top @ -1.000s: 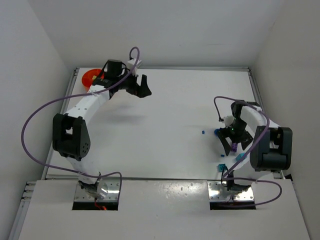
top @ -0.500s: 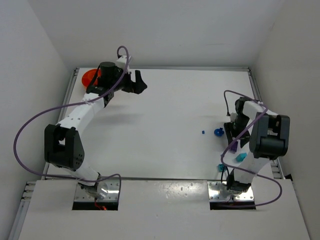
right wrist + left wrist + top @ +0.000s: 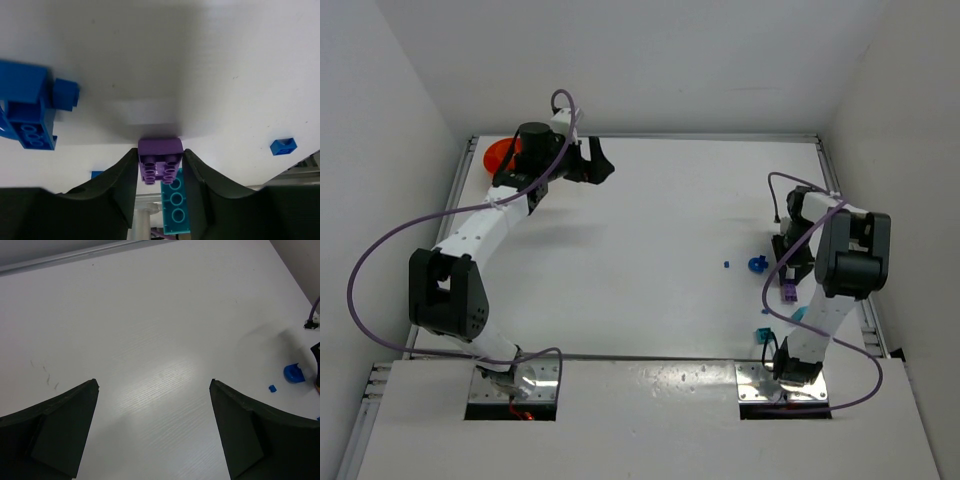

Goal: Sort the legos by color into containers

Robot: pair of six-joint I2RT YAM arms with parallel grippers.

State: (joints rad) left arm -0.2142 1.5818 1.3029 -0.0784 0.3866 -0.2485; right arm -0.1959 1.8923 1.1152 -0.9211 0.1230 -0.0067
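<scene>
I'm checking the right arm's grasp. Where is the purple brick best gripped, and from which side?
By its two flat, parallel side walls, one finger on each, as the right gripper grips the purple brick now. Come straight down from above: the teal brick crowds one end, so gripping end to end looks blocked.

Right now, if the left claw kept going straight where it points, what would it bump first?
Probably just the white table. The open left gripper has nothing straight ahead; the blue legos lie well off to its right.
</scene>
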